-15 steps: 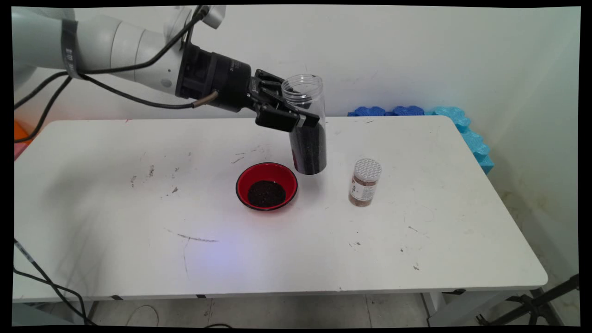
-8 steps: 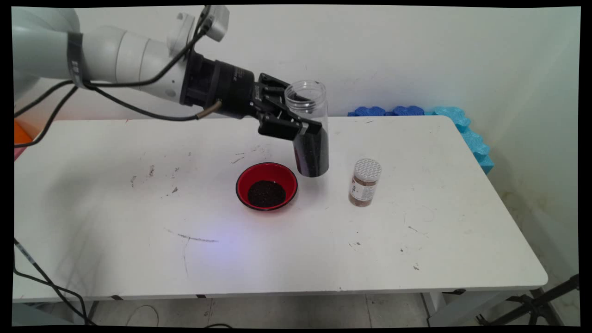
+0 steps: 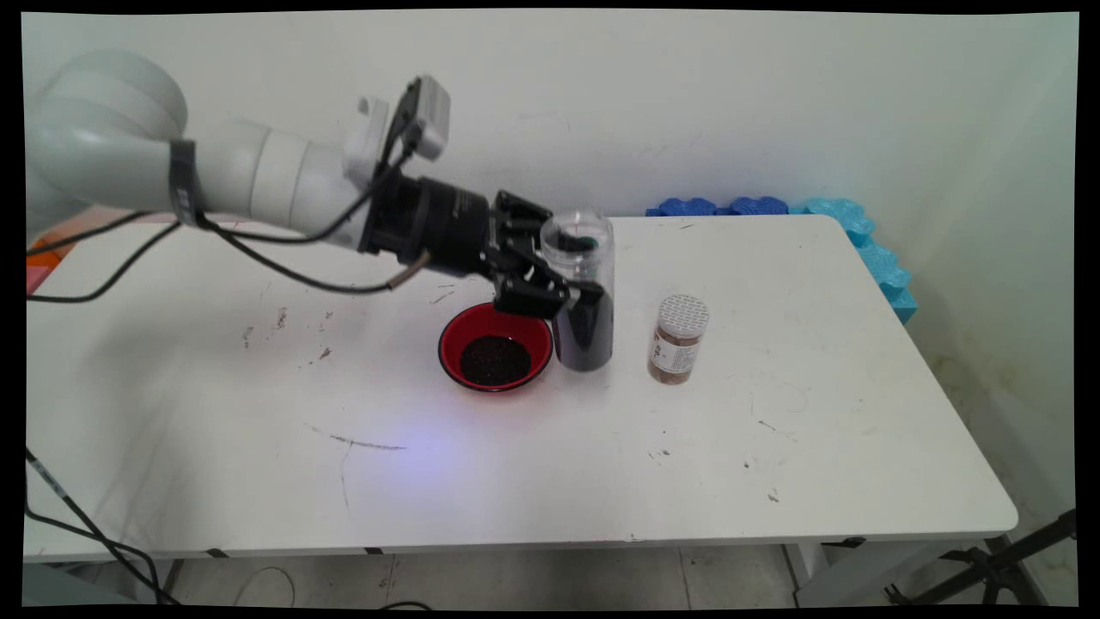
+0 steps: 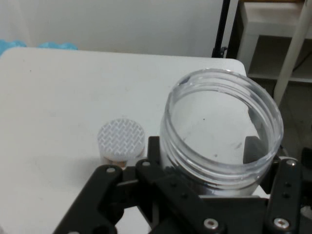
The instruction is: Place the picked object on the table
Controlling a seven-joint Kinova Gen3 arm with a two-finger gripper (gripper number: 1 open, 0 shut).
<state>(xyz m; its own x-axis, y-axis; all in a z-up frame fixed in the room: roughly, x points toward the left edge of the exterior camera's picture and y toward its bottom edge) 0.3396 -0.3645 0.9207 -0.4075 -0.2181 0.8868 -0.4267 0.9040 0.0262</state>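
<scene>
While I watch from the remote station, these are my notes:

Gripper: the black two-finger gripper (image 3: 574, 297) is clamped on the sides of a clear, lidless plastic jar part-filled with dark grains (image 3: 583, 292), with a finger on either side of it in the hand view (image 4: 219, 195).

Jar: I see it upright, about mid-table and nearer the far edge than the near one. Its base looks at or just above the white table (image 3: 773, 447); I cannot tell whether it touches.

Neighbours: a red bowl holding a heap of dark grains (image 3: 496, 346) sits just beside the jar on the arm's side. A small clear bottle with a white patterned cap and brown contents (image 3: 678, 339) stands near the jar on the other side, towards the table's right edge.

Risk, spill: I judge the open mouth the main worry, since any tilt or jolt could throw grains onto the table.

Risk, bowl: the gripper's linkage hangs right over the bowl's far rim, so a low sweep could nudge or tip it.

Risk, bottle: it is tall and narrow, so I judge a sideways swing of the jar could topple it.
</scene>
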